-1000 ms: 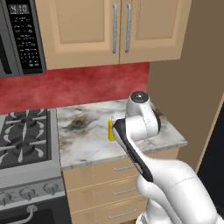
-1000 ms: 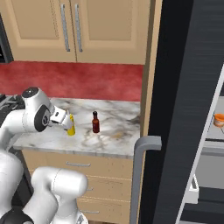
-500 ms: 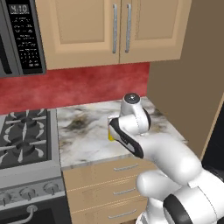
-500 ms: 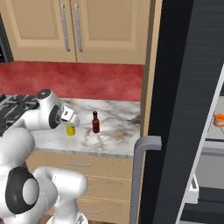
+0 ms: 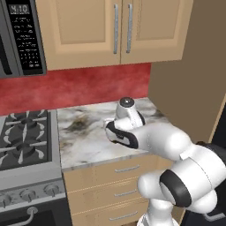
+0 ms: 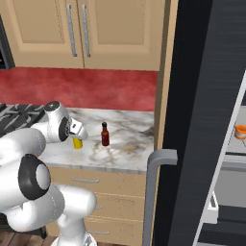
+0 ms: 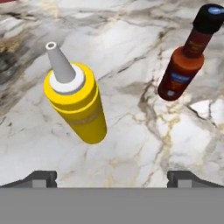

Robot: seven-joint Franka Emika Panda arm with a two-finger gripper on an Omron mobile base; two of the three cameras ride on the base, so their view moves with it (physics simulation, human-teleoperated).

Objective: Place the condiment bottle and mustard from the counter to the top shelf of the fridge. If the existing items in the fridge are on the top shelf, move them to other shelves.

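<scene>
The mustard [image 7: 78, 103] stands upright on the marble bench [image 7: 131, 144], its long axis vertical and its pale nozzle pointing straight up. The condiment bottle [image 7: 183, 61] stands upright as well, black cap uppermost, just beside the mustard and apart from it, on the side nearer the fridge [image 6: 202, 120]. In the right base view both bottles sit near the middle of the bench, the mustard [image 6: 77, 142] partly behind the robot's hand. The gripper [image 7: 112, 177] hovers above the two bottles, its jaws spread as wide as they go and holding nothing. An orange cup [image 6: 240, 131] sits on a grey shelf inside the open fridge.
</scene>
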